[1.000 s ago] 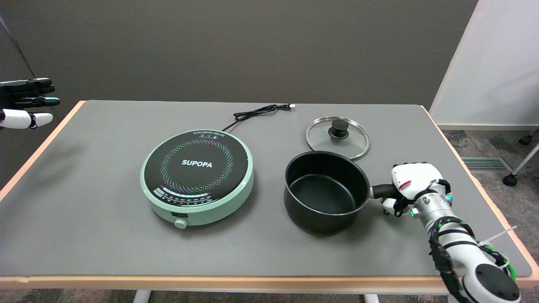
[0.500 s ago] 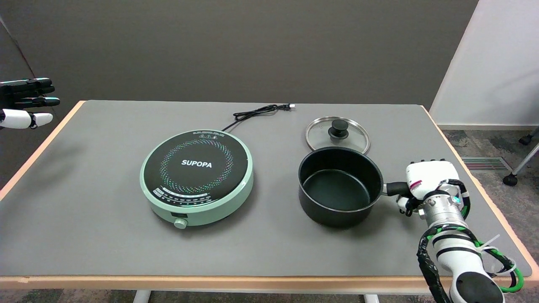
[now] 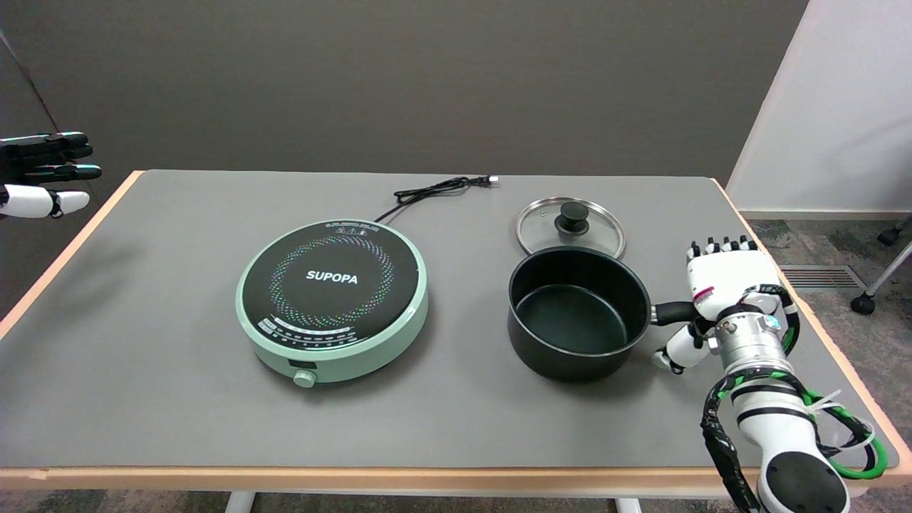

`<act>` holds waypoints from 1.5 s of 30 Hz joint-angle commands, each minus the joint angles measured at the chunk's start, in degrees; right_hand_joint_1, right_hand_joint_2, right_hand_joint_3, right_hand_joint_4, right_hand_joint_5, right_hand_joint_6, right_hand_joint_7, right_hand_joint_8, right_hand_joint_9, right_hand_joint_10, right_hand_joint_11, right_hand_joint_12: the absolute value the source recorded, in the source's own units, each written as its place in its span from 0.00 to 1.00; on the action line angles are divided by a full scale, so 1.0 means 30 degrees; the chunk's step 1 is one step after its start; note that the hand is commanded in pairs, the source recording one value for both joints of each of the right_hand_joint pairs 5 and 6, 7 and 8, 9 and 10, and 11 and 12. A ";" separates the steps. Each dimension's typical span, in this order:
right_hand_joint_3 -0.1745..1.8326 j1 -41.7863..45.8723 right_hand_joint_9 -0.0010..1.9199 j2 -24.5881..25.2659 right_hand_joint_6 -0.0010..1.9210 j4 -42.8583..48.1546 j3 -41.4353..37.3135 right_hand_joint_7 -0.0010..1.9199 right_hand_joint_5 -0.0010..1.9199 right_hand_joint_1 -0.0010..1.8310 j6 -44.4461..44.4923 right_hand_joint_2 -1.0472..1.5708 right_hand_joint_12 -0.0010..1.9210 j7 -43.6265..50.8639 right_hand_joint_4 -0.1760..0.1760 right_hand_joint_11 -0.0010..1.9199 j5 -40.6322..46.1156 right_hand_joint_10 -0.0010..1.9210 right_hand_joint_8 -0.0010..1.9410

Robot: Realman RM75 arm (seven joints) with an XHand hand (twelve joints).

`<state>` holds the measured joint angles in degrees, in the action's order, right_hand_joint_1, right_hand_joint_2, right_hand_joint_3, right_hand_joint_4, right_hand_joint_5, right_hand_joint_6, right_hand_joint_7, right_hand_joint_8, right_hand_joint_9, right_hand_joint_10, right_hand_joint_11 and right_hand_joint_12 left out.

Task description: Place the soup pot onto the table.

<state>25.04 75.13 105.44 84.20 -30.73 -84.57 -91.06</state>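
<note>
Place: a lab or test room.
Signs: bare grey wall behind the mat-covered table [image 3: 178, 399]; caster wheels [image 3: 863, 305] on carpet right of it.

The right arm came in from the lower right corner, white with green and black cabling looped round the forearm. Its right hand [image 3: 719, 296] sat back-side up, fingers loosened and lifted apart, thumb hanging low and off to the side. It wasn't clamping anything.
</note>
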 commanded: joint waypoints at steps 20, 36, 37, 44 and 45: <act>0.24 -0.5943 0.00 -0.3014 0.00 0.0374 -0.1057 0.00 0.00 0.43 0.4729 0.22 0.00 -0.8876 0.54 0.00 0.0689 0.00 0.00; 0.00 -0.8600 0.00 -0.5532 0.00 -0.3830 -0.5426 0.00 0.00 0.26 1.4765 0.58 0.00 -1.0108 0.46 0.00 1.5632 0.00 0.00; 0.00 -0.8474 0.00 -0.5614 0.00 -0.3932 -0.5809 0.00 0.00 0.25 1.5119 0.59 0.00 -1.0262 0.45 0.00 1.6045 0.00 0.00; 0.00 -0.7648 0.00 -0.6565 0.00 -0.4688 -0.7083 0.00 0.00 0.17 1.6663 0.71 0.00 -1.0980 0.63 0.00 1.8826 0.00 0.00; 0.00 -0.7574 0.00 -0.6719 0.00 -0.4815 -0.7198 0.00 0.00 0.16 1.6798 0.73 0.00 -1.1002 0.66 0.00 1.9251 0.00 0.00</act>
<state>4.75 63.04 99.76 73.45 0.32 -110.67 -61.70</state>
